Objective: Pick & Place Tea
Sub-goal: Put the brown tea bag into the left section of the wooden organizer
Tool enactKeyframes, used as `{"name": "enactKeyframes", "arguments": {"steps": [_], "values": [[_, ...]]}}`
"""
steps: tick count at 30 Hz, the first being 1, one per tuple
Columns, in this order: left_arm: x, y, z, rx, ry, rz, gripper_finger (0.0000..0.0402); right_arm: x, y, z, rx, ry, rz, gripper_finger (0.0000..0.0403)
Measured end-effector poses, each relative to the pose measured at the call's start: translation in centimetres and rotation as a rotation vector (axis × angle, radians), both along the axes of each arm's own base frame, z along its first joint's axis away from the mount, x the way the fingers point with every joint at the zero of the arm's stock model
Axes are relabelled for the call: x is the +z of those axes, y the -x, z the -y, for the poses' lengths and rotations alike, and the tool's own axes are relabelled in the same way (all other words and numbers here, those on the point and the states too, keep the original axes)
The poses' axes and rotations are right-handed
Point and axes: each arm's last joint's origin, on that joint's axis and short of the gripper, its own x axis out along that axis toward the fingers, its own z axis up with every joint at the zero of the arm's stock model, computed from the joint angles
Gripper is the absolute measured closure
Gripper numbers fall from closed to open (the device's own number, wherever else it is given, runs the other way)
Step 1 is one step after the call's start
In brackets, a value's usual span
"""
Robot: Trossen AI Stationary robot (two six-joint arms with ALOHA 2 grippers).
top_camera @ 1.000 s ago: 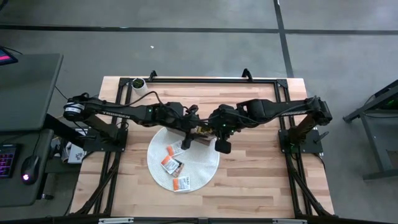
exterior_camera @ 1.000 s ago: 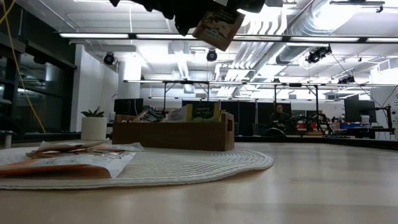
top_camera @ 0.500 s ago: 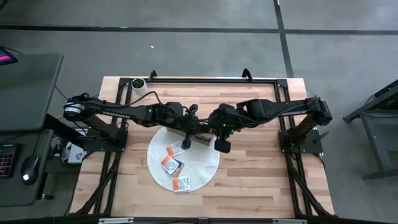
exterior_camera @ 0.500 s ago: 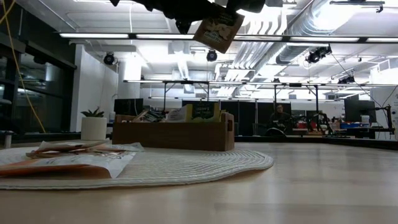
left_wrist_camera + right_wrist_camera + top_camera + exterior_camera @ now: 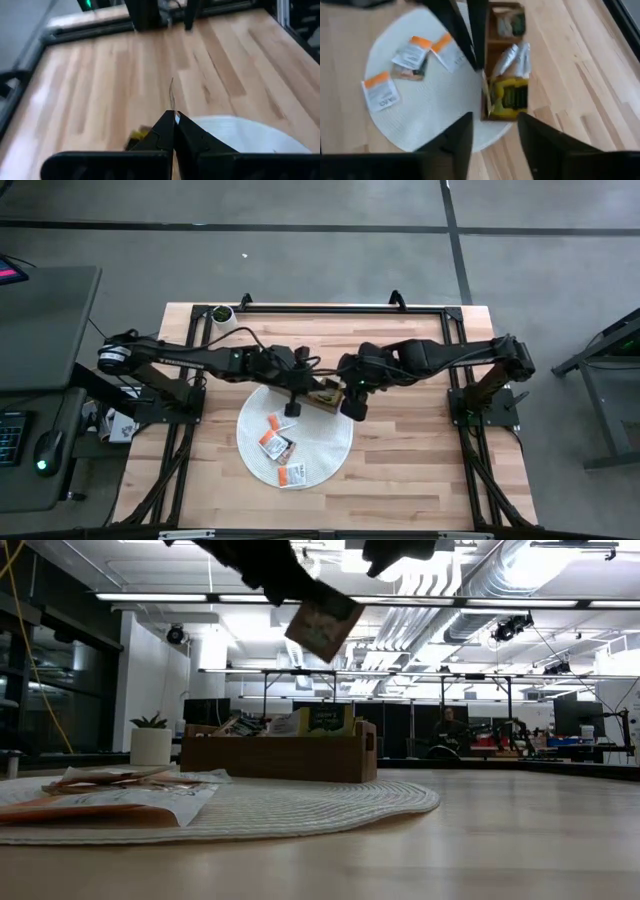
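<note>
A tea packet (image 5: 322, 623) hangs in the air above the brown wooden tray (image 5: 280, 755), with my left gripper (image 5: 173, 116) shut on it. In the left wrist view the packet shows edge-on as a thin line (image 5: 171, 92). My right gripper (image 5: 492, 132) stands open just to the packet's right, touching nothing. The tray (image 5: 506, 87) holds several tea packets in its compartments and sits at the far edge of the round white mat (image 5: 322, 448). Several more packets (image 5: 276, 442) lie flat on the mat. My left gripper pinches one edge of the tea packet (image 5: 172, 109) between its two fingers. The rest of the packet sticks out past the fingertips. It hangs tilted below the gripper, one corner lowest, clear of the tray and mat.
A white pot with a small plant (image 5: 219, 314) stands at the table's far left corner. A black frame rail (image 5: 330, 308) runs along the far edge. Bare wood (image 5: 420, 460) lies to the right of the mat.
The packet has passed from one gripper to the other: my left gripper has shut on it, then my right gripper has opened and let go. The packet has swung a little lower and toward the table's left, and tipped further over.
</note>
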Motion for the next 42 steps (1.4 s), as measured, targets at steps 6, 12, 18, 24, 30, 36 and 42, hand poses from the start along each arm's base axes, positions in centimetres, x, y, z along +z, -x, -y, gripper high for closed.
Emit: {"name": "enactKeyframes", "arguments": {"steps": [6, 12, 18, 24, 30, 36, 42], "values": [[0.8, 2.4, -2.0, 0.079, -0.039, -0.023, 0.0401, -0.6, 1.6, 0.3, -0.139, 0.054, -0.132, 0.0193], [-0.2, 7.1, -3.8, 0.16, -0.027, 0.012, 0.0401, -0.8, 2.5, -0.7, -0.206, 0.141, -0.171, 0.0183], [-4.6, 10.3, -4.6, 0.156, 0.09, 0.035, 0.0401, -0.7, 2.6, -1.8, -0.203, 0.179, -0.14, 0.0182], [-6.6, 10.8, -5.6, 0.162, 0.117, 0.051, 0.0401, -0.6, 2.4, -2.3, -0.212, 0.186, -0.102, 0.0182], [-9.1, 11.3, -6.9, 0.18, 0.134, 0.006, 0.0401, -0.4, 2.1, -2.6, -0.223, 0.149, -0.057, 0.0182], [-10.7, 11.3, -8.0, 0.183, 0.16, -0.026, 0.0401, -0.4, 2.1, -3.1, -0.229, 0.135, -0.044, 0.0182], [-11.8, 11.0, -8.7, 0.176, 0.18, -0.072, 0.0401, -0.4, 2.2, -3.6, -0.232, 0.124, -0.035, 0.0183]]}}
